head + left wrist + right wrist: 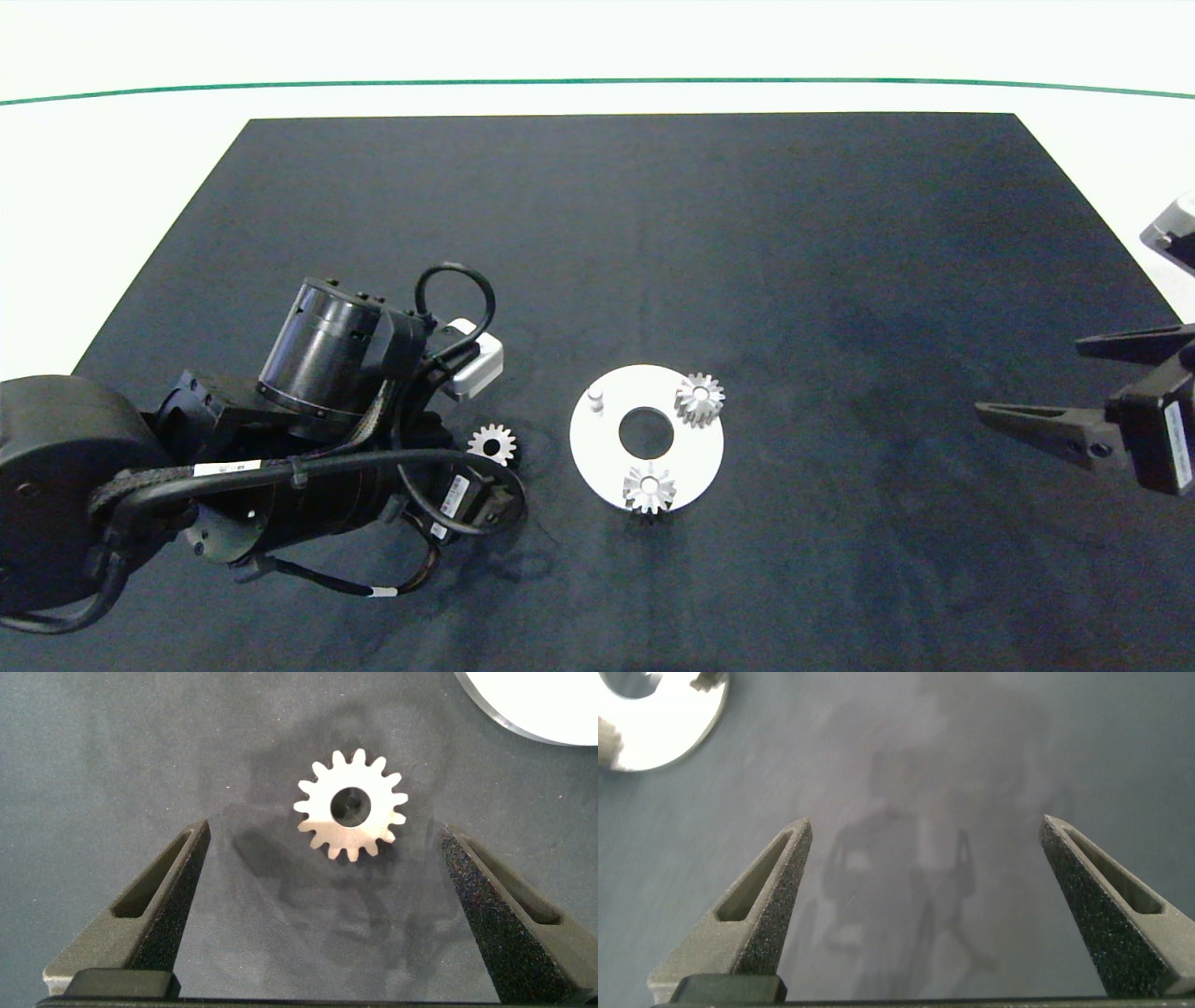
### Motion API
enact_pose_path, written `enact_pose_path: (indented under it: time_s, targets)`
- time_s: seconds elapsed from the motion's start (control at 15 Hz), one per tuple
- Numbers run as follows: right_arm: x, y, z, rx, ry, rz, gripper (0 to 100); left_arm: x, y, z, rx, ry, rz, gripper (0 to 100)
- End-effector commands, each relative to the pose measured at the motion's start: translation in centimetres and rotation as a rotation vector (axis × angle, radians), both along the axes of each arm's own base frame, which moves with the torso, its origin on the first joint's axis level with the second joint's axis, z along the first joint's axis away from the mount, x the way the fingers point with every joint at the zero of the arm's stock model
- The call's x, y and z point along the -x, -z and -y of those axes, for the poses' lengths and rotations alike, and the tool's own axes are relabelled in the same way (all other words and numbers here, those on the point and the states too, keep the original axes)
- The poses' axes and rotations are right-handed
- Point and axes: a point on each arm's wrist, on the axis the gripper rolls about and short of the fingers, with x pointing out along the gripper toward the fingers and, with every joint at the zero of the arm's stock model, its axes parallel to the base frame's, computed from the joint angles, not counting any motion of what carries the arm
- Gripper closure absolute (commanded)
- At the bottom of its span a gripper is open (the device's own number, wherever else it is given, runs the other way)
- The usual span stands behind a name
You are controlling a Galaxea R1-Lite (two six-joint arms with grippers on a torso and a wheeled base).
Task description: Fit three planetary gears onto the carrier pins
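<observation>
We see bare mat around the loose gear; only the white disc, near on one side, narrows our approach.

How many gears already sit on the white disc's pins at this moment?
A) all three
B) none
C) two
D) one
C: two planetary gears sit on the white disc, one carrier pin stands bare, and the third gear lies on the dark mat between the open fingers of the left gripper.
</observation>
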Motion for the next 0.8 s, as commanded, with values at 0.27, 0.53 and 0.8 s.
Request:
enact_pose_path:
  time_s: [0.27,0.53,0.8]
  targets:
    - [1.1,0.7,-1.2,0.023,-0.107,-0.085,0,-0.1,-0.3,0.0,-0.001,-0.003,0.011,0]
    - [1.3,0.8,-1.4,0.028,-0.125,-0.096,0,-0.7,0.2,0.5,-0.008,0.0,0.002,2]
    - [1.4,0.7,-1.3,0.026,-0.123,-0.092,0,-1.5,1.3,1.1,-0.019,0.0,-0.013,11]
